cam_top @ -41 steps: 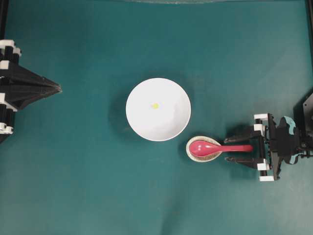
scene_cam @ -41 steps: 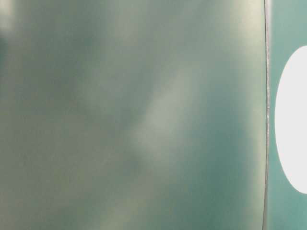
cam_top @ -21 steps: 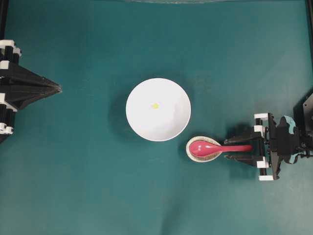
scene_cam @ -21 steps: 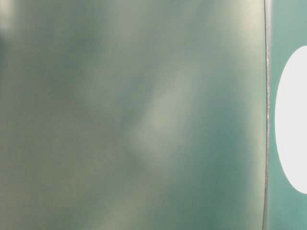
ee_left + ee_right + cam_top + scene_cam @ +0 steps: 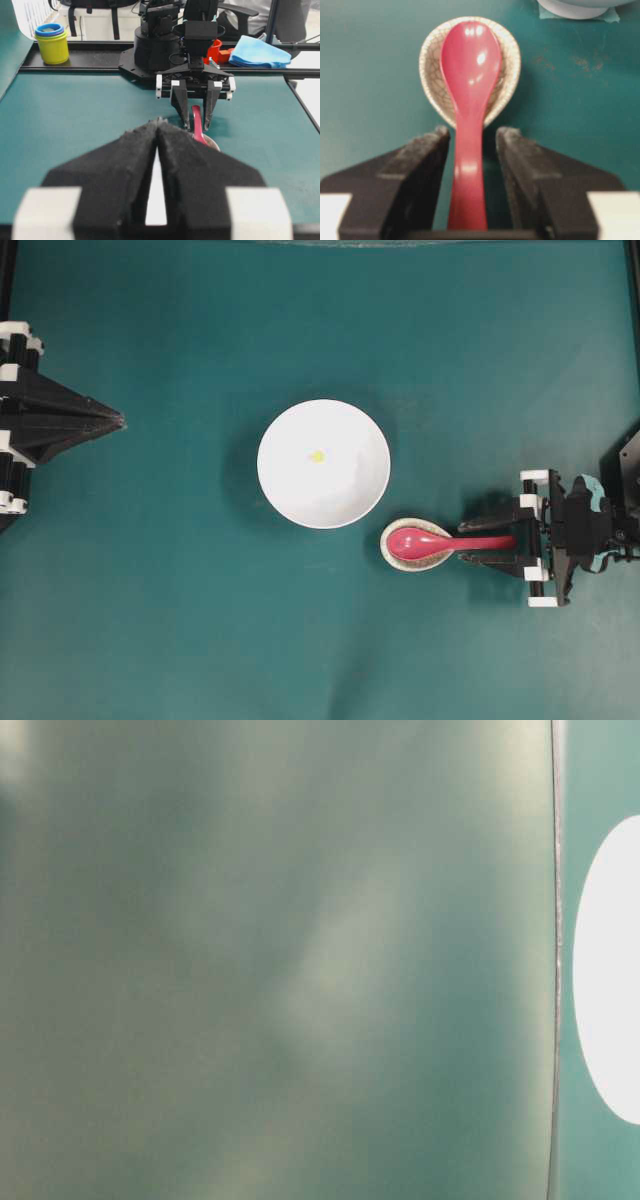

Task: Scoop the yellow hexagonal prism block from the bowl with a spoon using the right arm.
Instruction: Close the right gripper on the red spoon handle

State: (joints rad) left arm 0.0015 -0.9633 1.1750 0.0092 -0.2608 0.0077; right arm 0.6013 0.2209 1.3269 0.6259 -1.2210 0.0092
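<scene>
The white bowl [image 5: 345, 495] stands mid-table with the tiny yellow hexagonal prism block [image 5: 317, 455] lying in it. The pinkish-red spoon [image 5: 420, 540] rests with its scoop in a small speckled dish [image 5: 392, 554], its handle pointing right. My right gripper [image 5: 468, 543] is open, its jaws on either side of the handle. In the right wrist view [image 5: 473, 132] thin gaps show on both sides of the spoon [image 5: 469, 75]. My left gripper [image 5: 118, 421] is shut and empty at the far left, and points at the bowl in the left wrist view [image 5: 159, 121].
The table-level view is mostly blur, with the bowl's white edge [image 5: 610, 970] at its right. Behind the right arm's base stand a yellow-and-blue cup stack [image 5: 52, 42], a red object [image 5: 215, 50] and a blue cloth [image 5: 260, 51].
My right gripper's jaws have narrowed toward the spoon handle. The spoon, bowl, block and left arm have not moved.
</scene>
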